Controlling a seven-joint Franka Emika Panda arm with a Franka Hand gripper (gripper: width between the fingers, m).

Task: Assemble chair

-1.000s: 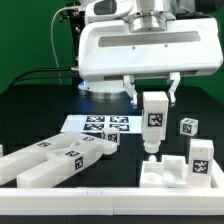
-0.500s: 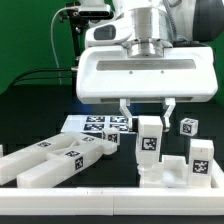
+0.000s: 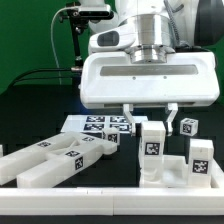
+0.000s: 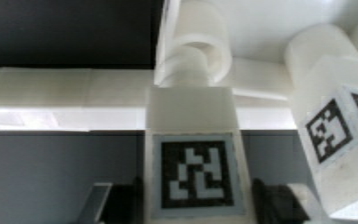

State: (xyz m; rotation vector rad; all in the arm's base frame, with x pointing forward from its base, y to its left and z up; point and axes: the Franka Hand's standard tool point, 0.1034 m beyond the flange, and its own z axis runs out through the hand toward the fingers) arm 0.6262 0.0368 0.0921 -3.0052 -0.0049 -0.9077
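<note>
Gripper on the glossy white robot arm points slantwise down at the middle of the exterior view. Its two fingers pinch the top of an upright matte white plastic post with a square black-and-white tag. The wide gripper body leaves the arm above it in view. At the exterior view's left, long matte white plastic bars with tags lie flat on the black table, cut off by the frame edge. Behind them lies the marker board, its far edge visible below the gripper body. The held post's lower end meets a low white notched plastic block; whether it is seated there or only touching is hard to make out. Further right stand a small white tagged cube and a second upright white tagged post. A plain white rail crosses the foreground. Only the wrist view shows the held post's tag close up, with dark finger edges tight on either side. Beyond the tag is a blurred rounded white shape that cannot be identified. That view shows neither the bars nor the marker board.
</note>
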